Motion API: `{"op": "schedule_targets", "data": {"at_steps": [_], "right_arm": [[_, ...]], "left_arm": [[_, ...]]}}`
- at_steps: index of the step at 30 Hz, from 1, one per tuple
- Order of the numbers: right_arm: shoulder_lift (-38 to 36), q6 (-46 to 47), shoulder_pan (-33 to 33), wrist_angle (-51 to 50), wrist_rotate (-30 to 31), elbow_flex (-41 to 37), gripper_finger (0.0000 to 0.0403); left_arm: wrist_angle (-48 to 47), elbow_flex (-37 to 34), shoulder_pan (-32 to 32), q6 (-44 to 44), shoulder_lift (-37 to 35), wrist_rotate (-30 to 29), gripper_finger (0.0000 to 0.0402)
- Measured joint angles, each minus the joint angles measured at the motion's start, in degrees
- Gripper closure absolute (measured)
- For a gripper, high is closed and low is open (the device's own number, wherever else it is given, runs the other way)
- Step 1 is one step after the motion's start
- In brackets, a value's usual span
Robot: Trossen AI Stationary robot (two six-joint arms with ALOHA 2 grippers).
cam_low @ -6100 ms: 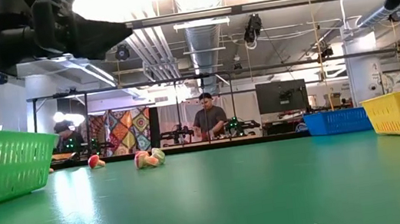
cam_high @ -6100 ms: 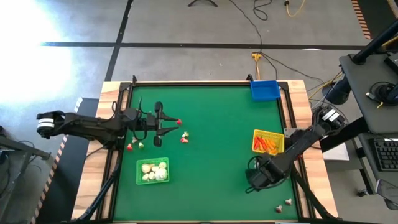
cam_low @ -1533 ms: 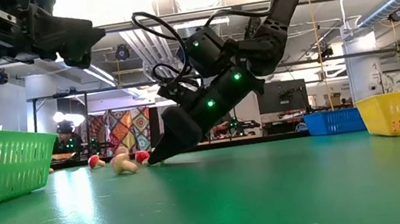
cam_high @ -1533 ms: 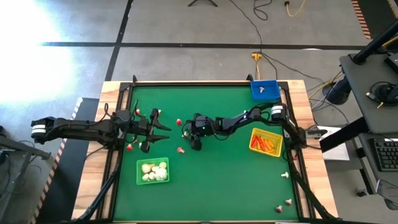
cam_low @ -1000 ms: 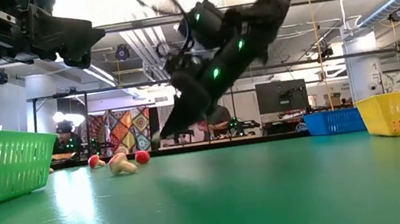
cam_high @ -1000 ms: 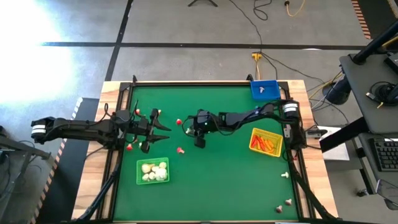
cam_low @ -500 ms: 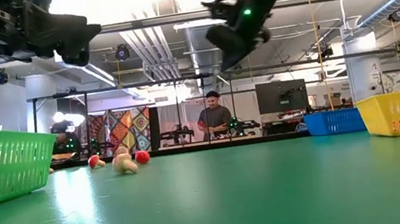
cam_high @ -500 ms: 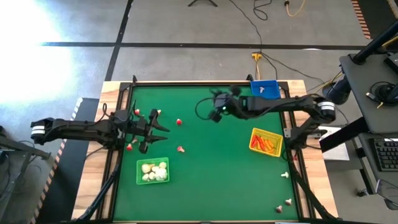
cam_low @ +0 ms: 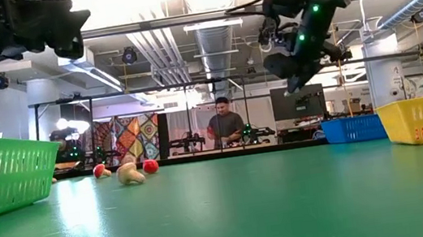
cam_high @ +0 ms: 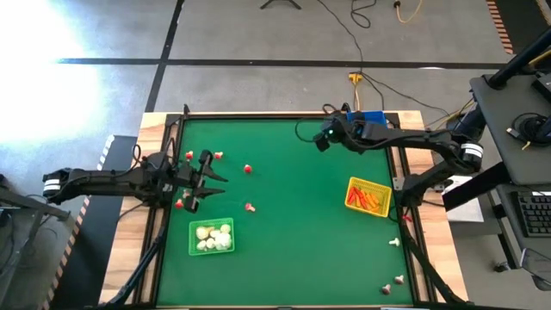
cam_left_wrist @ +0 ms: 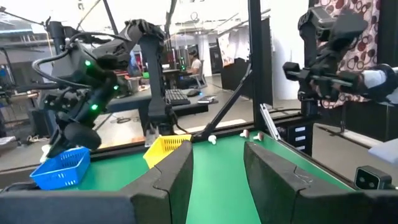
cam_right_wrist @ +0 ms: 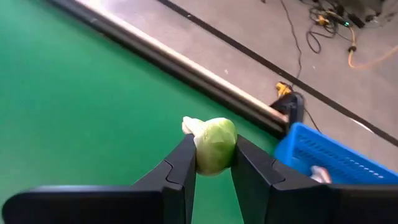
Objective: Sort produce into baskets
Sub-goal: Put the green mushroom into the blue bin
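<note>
- Right wrist view gives you the clearest look: the right gripper (cam_right_wrist: 211,163) has its two fingers (cam_right_wrist: 179,171) clamped on a small green-and-white vegetable piece (cam_right_wrist: 213,145), which sits between the fingertips with its pale stub poking out to one side.
- From the high view you can see that gripper (cam_high: 325,140) raised over the far edge of the green table (cam_high: 293,250), near the blue basket (cam_high: 372,117) at the far right corner.
- Your blue basket (cam_right_wrist: 329,160) already shows one small pale piece inside.
- Your left gripper (cam_high: 207,176) hovers over the table's left side with its fingers (cam_left_wrist: 174,177) apart and nothing between them.
- Loose red-and-white pieces (cam_high: 247,169) lie scattered around it.
- Just nearer you, the green basket (cam_high: 212,237) holds whitish bulbs.
- Over on the right, the yellow basket (cam_high: 370,196) holds orange sticks, and a few pale pieces (cam_high: 394,242) lie near the table's near right corner.
</note>
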Motion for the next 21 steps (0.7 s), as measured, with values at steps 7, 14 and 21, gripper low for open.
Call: {"op": "schedule_targets", "data": {"at_steps": [7,14,21], "right_arm": [[-1.8,0.0,-5.37,0.03,-1.04,-0.25,0.0329],[-0.55,1.21,-6.96,-0.35,-4.74,-1.06,0.0324],[-0.49,6.24,-9.78,-1.31,-0.68,-2.81,0.0329]], "left_arm": [[0.16,0.0,-0.04,1.61,-1.35,-0.02,0.0274],[0.16,-0.88,-0.46,4.45,-3.9,6.33,0.0274],[-0.52,-2.39,-0.44,3.96,-4.26,-10.19,0.0274]]}}
